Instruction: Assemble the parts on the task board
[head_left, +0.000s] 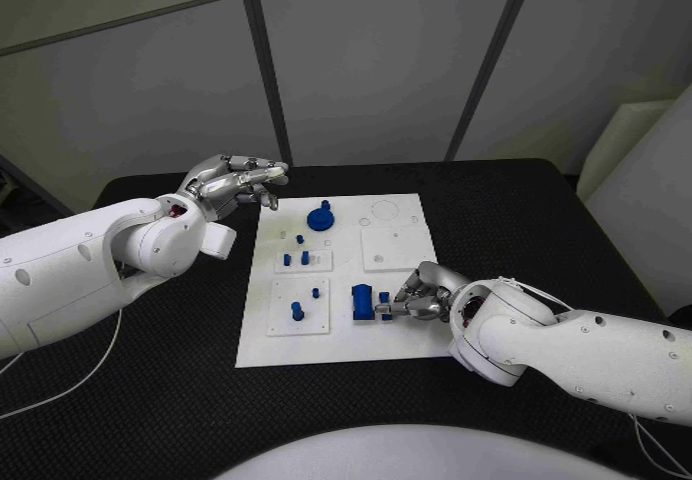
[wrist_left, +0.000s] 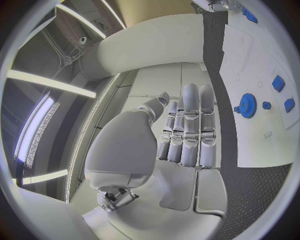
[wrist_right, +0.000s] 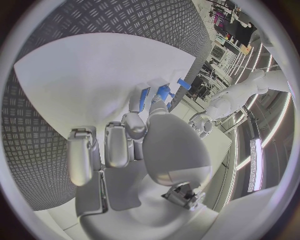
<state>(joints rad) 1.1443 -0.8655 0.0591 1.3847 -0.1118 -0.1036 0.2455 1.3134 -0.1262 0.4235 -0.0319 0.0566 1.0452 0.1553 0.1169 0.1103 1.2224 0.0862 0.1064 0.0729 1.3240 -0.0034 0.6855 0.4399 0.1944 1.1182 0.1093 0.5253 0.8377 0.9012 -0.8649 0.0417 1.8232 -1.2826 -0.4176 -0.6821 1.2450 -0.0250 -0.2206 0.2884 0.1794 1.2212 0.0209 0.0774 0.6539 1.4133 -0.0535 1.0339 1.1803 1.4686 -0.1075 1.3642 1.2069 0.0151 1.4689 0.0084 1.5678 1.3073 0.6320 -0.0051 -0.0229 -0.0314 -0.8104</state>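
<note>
1. Reaching for a small blue part (head_left: 387, 309) at the lower right of the task board (head_left: 346, 345), the right hand (head_left: 418, 295) sits just beside a blue block (head_left: 362, 301); a skewed grip could jam or drop the part.
2. Left of it, short blue pegs (head_left: 297, 311) stand in a plate, near enough to be knocked.
3. Farther up, a blue gear (head_left: 320, 215) stands.
4. Upper left, the left hand (head_left: 231, 185) hovers beyond the board's edge, fingers together, holding nothing.
</note>
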